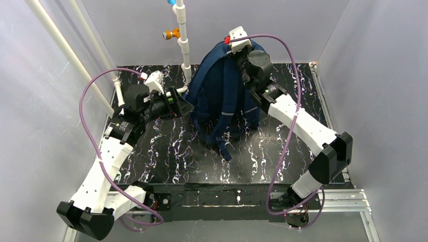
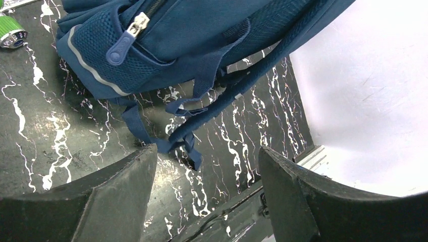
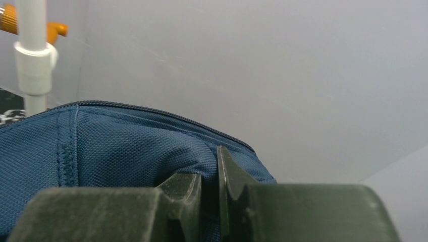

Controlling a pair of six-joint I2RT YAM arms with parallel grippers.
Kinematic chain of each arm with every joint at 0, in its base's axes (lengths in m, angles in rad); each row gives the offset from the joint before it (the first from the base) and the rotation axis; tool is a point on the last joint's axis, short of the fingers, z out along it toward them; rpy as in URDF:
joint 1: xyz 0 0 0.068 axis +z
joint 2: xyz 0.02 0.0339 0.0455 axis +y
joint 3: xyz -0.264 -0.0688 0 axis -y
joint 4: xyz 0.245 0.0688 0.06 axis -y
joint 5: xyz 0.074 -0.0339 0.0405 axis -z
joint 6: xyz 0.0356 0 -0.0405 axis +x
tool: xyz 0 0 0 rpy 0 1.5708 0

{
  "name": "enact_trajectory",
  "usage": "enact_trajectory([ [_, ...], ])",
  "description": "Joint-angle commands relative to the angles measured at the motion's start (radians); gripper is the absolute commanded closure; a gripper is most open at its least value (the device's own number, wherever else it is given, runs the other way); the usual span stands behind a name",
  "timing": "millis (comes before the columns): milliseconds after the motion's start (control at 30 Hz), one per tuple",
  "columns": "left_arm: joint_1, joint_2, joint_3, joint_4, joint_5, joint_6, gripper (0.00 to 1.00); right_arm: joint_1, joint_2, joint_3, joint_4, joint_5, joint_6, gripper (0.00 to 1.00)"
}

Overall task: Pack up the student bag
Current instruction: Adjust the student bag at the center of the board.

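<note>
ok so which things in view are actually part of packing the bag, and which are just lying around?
In the job:
- student bag
- right gripper, pinching fabric at the bag's top
- left gripper, open, near the side pocket

Lying about:
- small green-and-silver object past the bag's corner; can't tell what it is
- white pipe post with orange fitting

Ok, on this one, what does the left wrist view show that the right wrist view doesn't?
Left wrist only: the mesh side pocket, a zipper pull, loose straps trailing over the black marbled table, a green-capped object at the top left corner, and the left jaws standing wide apart with nothing between them. Right wrist only: the white pipe with its orange fitting, a zipped seam along the top edge, and the right jaws nearly together with blue fabric between them. Both: the navy student bag.
</note>
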Motion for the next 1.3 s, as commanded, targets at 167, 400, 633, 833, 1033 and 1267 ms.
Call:
enact_trajectory([
  [167, -0.003, -0.004, 0.009, 0.02, 0.023, 0.004, 0.28, -0.214, 0.091, 0.259, -0.059, -0.246, 0.249, 0.99],
  [400, -0.003, 0.02, 0.016, 0.04, 0.035, -0.006, 0.28, -0.229, 0.222, 0.731, -0.109, -0.449, 0.277, 0.99],
  [633, -0.002, 0.009, 0.014, 0.047, 0.053, -0.021, 0.28, -0.229, 0.334, 0.943, -0.014, -0.531, 0.365, 0.99],
  [833, -0.003, 0.014, 0.006, 0.051, 0.064, -0.042, 0.28, -0.229, 0.259, 0.964, 0.047, -0.531, 0.408, 0.99],
  [1033, -0.004, 0.016, -0.014, 0.081, 0.072, -0.063, 0.28, -0.229, 0.141, 0.723, 0.005, -0.547, 0.429, 0.84],
  [1267, -0.005, 0.025, -0.031, 0.107, 0.097, -0.079, 0.27, -0.23, -0.047, 0.151, 0.003, -0.505, 0.479, 0.44],
])
